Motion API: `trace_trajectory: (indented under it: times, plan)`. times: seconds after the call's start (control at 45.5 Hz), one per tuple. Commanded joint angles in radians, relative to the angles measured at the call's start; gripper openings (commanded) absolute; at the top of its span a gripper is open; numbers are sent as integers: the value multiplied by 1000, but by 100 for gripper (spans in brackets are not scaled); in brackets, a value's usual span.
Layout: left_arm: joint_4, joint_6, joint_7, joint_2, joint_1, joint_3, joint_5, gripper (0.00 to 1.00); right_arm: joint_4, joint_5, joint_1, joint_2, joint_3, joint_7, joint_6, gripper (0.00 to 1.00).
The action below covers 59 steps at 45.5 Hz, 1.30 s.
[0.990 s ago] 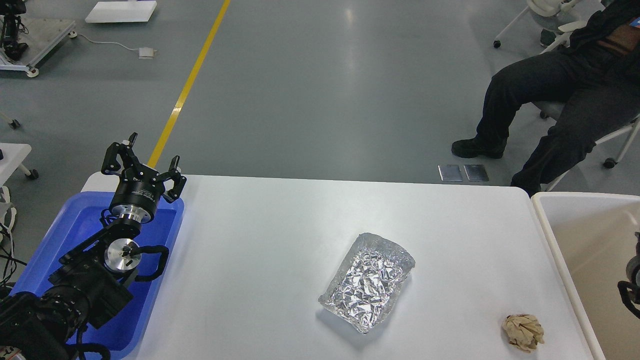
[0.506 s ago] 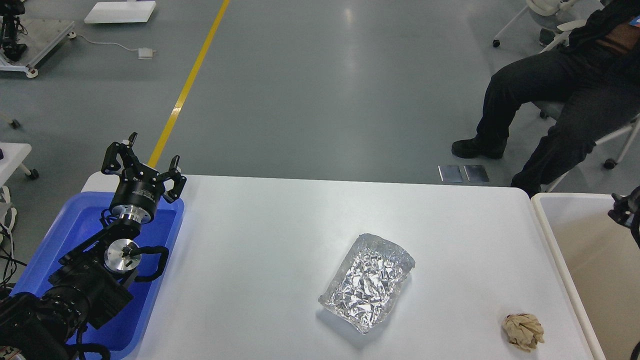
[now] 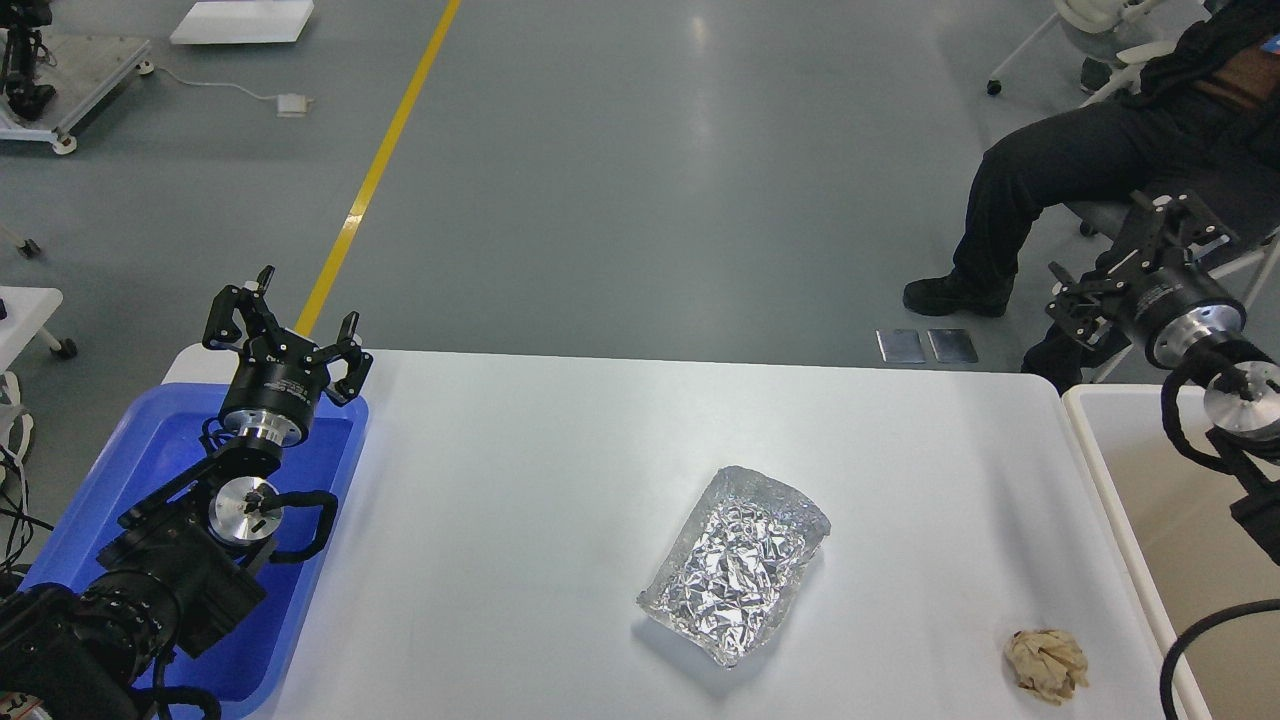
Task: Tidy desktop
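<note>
The white desktop (image 3: 540,480) fills the middle of the head view. A crumpled silver foil tray (image 3: 735,564) lies on it, right of centre. A crumpled brown paper ball (image 3: 1046,664) lies near the front right corner. My left gripper (image 3: 283,322) is open and empty, held above the far end of the blue tray (image 3: 150,450) at the desktop's left. My right gripper (image 3: 1135,255) is open and empty, raised above the far right corner of the desktop, beside the beige bin (image 3: 1190,520).
A seated person in dark clothes (image 3: 1100,190) is beyond the table's far right corner. A yellow floor line (image 3: 385,160) runs away at the left. A white cart (image 3: 25,310) stands at the far left.
My right arm has risen from low over the beige bin at the right edge into full view, its gripper now above the desktop's far right corner. The left arm and the objects have not moved.
</note>
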Motion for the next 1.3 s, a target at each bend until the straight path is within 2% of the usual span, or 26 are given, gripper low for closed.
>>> trace_trajectory:
  times: [0.0,0.462,0.55,0.704,0.902,1.078,1.276]
  plan:
    - [0,0,0,0,0,0,0,100,32,25,-9,92,34,5,160,100]
    - [0,0,0,0,0,0,0,100,-4,-1,-8,309,22,6,146,100]
    - [0,0,0,0,0,0,0,100,-8,-1,-9,352,23,31,148,100]
    - [0,0,0,0,0,0,0,100,-9,1,-17,370,26,83,146,100]
    - [0,0,0,0,0,0,0,100,-15,2,-39,387,26,85,146,100]
    - [0,0,0,0,0,0,0,100,-112,4,-37,387,26,83,152,100]
    - [0,0,0,0,0,0,0,100,-124,7,-42,388,23,83,160,100]
